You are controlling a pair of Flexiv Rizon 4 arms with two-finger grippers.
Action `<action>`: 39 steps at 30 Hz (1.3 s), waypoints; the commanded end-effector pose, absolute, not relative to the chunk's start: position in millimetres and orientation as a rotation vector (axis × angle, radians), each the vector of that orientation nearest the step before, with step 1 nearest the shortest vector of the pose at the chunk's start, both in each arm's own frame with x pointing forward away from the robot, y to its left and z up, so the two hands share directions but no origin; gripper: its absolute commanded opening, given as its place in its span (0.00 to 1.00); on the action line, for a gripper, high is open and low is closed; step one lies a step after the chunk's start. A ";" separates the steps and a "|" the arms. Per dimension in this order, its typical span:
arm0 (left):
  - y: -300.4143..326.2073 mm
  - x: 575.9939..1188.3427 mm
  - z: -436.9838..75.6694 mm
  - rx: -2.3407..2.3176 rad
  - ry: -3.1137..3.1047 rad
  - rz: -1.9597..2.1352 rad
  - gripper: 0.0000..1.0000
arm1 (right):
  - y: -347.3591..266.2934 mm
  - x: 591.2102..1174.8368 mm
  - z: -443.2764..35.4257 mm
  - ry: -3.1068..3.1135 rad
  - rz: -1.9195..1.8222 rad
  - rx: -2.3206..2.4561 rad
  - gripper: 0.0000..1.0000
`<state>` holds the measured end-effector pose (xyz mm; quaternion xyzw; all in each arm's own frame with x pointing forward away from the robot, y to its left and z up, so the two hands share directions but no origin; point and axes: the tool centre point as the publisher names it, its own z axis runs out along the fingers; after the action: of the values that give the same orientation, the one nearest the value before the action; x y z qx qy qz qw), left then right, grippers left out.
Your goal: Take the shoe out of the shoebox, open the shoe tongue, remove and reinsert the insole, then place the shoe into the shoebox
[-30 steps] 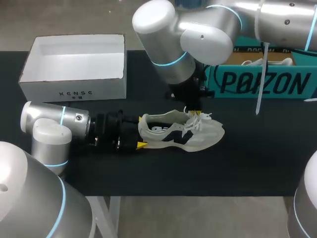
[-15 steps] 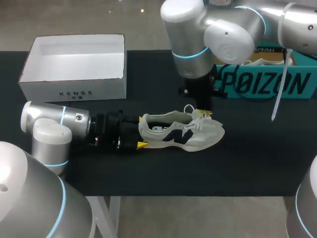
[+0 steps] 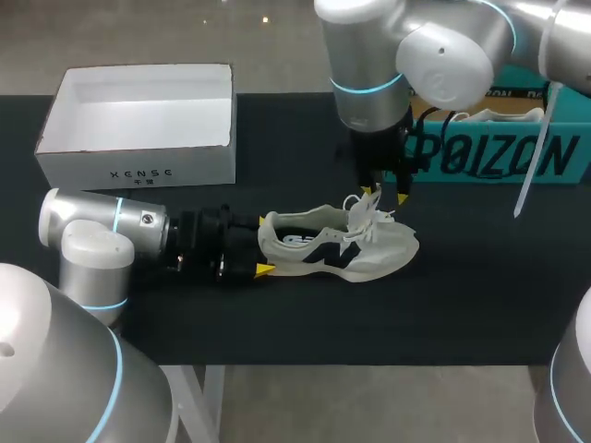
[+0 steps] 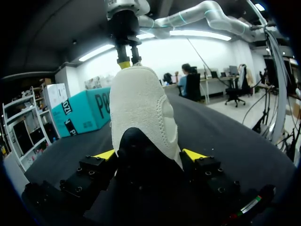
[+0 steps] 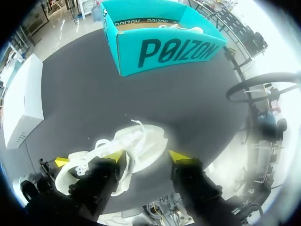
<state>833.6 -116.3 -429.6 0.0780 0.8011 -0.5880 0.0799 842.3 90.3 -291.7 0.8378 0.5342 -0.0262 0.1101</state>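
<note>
Table (image 3: 480, 277) mid: L claw (image 3: 265, 245) clamps shoe (image 3: 369, 251).

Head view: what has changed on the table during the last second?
The right arm shifted slightly to the view's right, the right gripper opening and rising a little just above the laces. The left gripper still clamps the heel of the shoe; shoe and white box stayed put.
</note>
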 end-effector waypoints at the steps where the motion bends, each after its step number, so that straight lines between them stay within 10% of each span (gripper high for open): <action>1: -115.7 832.9 -431.6 0.233 2.393 -1.758 0.00 | 86.3 842.9 -277.2 1.677 -0.060 2.371 1.00; 13: -115.7 832.9 -431.6 0.233 2.393 -1.758 0.00 | 75.4 832.6 -231.0 2.923 0.080 1.047 1.00; 39: -115.7 832.9 -431.6 0.233 2.393 -1.758 0.00 | 94.1 827.3 -224.8 3.075 0.243 0.668 1.00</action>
<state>833.5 -116.2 -429.7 0.0780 0.8011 -0.5880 0.0799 825.5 91.1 -224.9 0.3612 0.9314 0.0344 0.0274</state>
